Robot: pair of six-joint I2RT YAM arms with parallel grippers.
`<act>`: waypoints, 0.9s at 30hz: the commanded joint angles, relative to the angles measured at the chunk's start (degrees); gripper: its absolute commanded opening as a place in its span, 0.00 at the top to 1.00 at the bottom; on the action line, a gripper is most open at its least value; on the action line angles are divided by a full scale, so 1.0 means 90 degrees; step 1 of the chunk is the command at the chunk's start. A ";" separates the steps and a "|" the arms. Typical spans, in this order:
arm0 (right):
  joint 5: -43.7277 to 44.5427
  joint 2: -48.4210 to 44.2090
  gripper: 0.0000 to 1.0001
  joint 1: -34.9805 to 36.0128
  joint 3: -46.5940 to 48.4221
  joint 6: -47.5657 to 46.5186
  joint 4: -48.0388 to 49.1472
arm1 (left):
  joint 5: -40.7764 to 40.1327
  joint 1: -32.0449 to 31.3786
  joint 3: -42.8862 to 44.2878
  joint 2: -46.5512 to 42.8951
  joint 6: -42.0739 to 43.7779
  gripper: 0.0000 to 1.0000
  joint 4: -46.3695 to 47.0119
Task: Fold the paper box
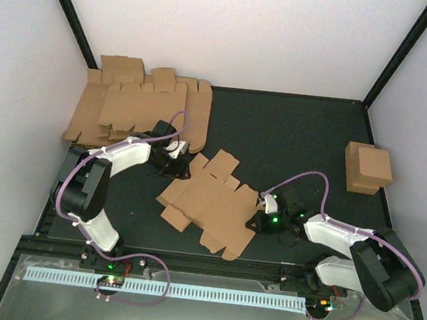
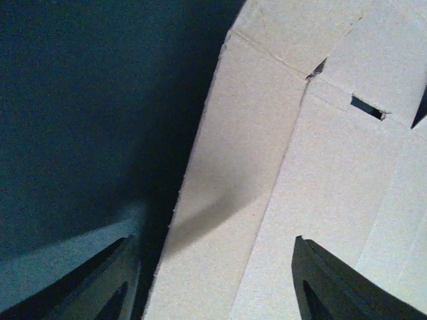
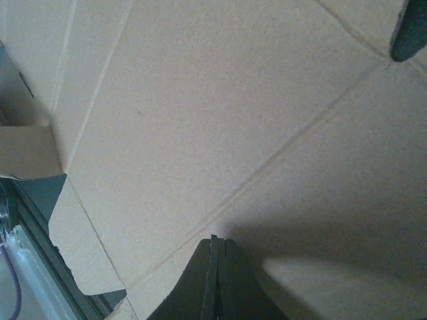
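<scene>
Right pincer [image 3: 215, 239] shut tight, tip low over a panel of the flat brown die-cut cardboard box blank [image 1: 209, 201]; nothing visible between the fingers, contact with the card uncertain. Left pincer [image 2: 212, 239] spread apart, straddling the blank's far-left edge: one finger over the dark counter [image 1: 299, 138], the other over cardboard, gripping nothing. Blank unfolded mid-counter, skewed to the edges, between both pincers. Likely next: raising the straddled side flap about its crease, right tip as hold-down.
</scene>
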 commanded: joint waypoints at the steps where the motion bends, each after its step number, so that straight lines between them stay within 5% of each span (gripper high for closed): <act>1: 0.0228 0.0013 0.98 0.0003 -0.0083 -0.0083 0.0059 | 0.0371 0.0054 0.0081 0.0120 0.0061 0.38 0.0175; 5: 0.0217 0.0068 0.98 0.0006 -0.0074 -0.0085 0.0079 | 0.0660 0.0054 0.0043 0.0112 0.0100 0.54 0.0205; 18: 0.0217 -0.0154 0.98 0.0003 -0.0023 -0.0070 0.0037 | 0.1000 0.0035 -0.0113 -0.0767 0.0091 0.82 -0.0044; 27: 0.0194 -0.0017 0.98 0.0003 0.0099 -0.0082 0.0093 | 0.1728 -0.0014 -0.0421 -0.1139 0.0078 0.76 -0.0002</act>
